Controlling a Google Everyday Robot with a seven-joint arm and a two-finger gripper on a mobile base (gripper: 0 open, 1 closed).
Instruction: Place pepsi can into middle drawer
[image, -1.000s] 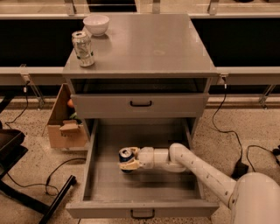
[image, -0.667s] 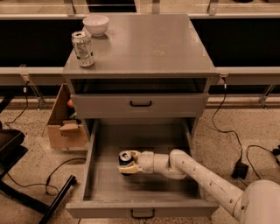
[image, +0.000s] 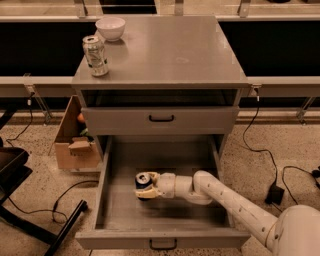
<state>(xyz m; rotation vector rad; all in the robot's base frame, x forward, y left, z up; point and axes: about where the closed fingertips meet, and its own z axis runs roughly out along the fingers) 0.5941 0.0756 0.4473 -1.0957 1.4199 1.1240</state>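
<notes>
The pepsi can, dark blue with a silver top, is inside the open middle drawer, near its left-centre, low over the drawer floor. My gripper reaches in from the right on a white arm, and its fingers are opening around the can's sides. The can's lower part is hidden by the fingers, so I cannot tell whether it rests on the drawer floor.
The upper drawer is shut above. On the tabletop stand a silver-and-pale-green can and a white bowl. A cardboard box and black chair legs are at the left; cables lie on the floor at the right.
My gripper with the can has sunk slightly and shifted a little left inside the drawer. The arm has stretched lower, and the fingers have begun to open. Nothing else has moved.
</notes>
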